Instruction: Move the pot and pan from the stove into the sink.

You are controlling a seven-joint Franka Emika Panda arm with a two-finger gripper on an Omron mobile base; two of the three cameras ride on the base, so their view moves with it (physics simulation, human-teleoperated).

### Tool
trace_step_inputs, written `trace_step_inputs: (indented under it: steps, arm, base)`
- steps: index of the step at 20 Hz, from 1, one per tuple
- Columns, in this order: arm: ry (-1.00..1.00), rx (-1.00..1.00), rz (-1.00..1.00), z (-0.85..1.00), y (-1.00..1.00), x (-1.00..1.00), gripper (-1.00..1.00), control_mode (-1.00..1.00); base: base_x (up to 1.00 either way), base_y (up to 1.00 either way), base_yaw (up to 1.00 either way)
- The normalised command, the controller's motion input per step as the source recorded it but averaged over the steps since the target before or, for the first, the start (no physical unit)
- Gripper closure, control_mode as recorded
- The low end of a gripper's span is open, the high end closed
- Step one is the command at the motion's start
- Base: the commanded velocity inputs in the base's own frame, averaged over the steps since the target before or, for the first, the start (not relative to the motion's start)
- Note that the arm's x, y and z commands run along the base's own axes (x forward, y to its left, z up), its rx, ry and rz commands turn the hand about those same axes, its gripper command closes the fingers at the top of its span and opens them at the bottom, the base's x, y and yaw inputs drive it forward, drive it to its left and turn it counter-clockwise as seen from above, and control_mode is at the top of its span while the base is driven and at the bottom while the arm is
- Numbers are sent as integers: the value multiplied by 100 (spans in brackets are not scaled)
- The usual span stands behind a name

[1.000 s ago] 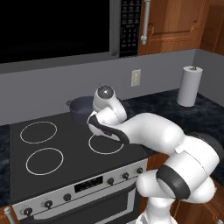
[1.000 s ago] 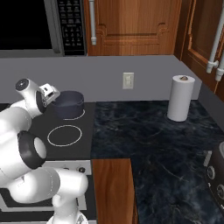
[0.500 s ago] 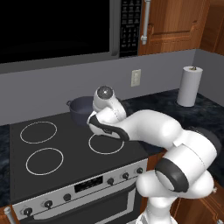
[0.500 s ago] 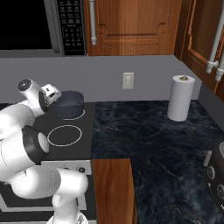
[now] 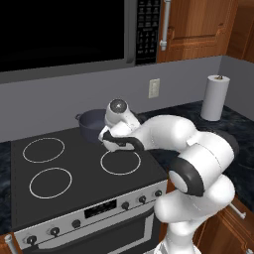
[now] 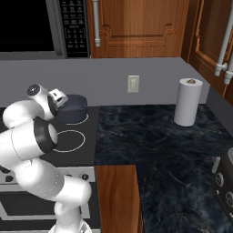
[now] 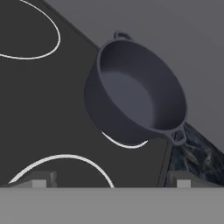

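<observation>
Behind arm, pot (image 5: 91,125) half hidden, fingers (image 7: 43,178) spread

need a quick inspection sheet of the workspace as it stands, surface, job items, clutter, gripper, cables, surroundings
surface: black stove with white burner rings, dark marbled counter to its right
job's things: pot upright and empty on the back right burner, against the wall side of the stove; pan and sink: nothing seen
clutter: paper towel roll standing on the counter near the wall; a dark appliance at the right edge of the right base view
grippers: gripper open, holding nothing, short of the pot and pointed at it
cables: nothing seen
surroundings: microwave above the stove, wooden cabinets, wall outlet
</observation>
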Motion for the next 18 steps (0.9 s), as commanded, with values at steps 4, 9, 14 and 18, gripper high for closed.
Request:
trace_step_inputs:
  steps: [4,9,14,18]
  arm:
    - [4,0,0,-22,7,49,-100,-100]
    - [4,0,0,-23,11,51,-100,-100]
    - [8,0,1,-33,14,29,-100,-100]
    - [2,0,1,-28,12,20,-100,-100]
  base:
    - [0,0,0]
    - [0,0,0]
    - [0,0,0]
    - [0,0,0]
